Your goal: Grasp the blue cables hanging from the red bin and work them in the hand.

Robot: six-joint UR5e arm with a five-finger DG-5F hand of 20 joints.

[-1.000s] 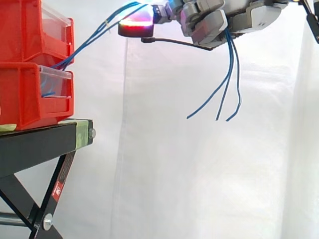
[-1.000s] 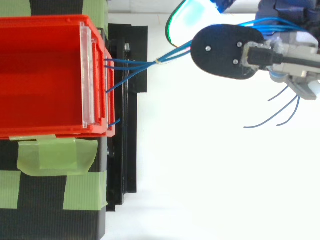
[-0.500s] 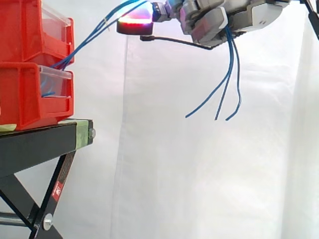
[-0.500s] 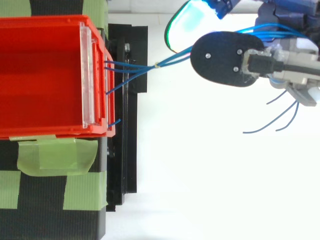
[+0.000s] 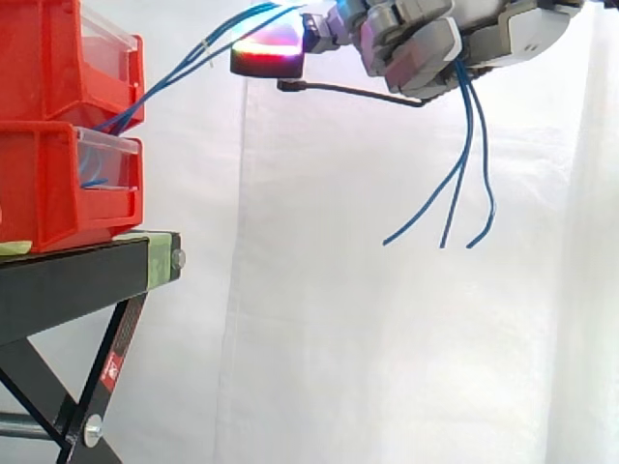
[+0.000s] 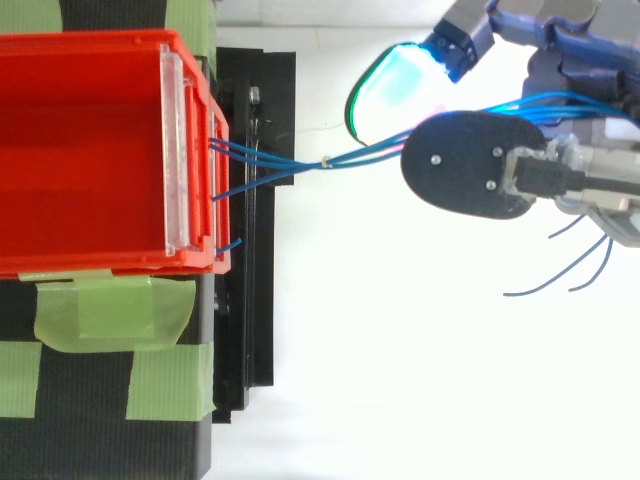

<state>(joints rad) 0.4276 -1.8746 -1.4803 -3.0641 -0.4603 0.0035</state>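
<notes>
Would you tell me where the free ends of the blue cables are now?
In the side view the blue cables' free ends hang below the hand at upper right, away from the red bins at left.

No readable text, number or sign anywhere here. One small red sticker [image 5: 111, 370] sits on the slanted leg of the black stand [image 5: 68, 285], toward its lower end. Its white print is too small to make out.

Drawn farther out
The grey robot hand [image 5: 418, 41], gripping the thin blue cables [image 5: 468, 145], has moved farther away from the red plastic bin [image 6: 100, 42].
</notes>
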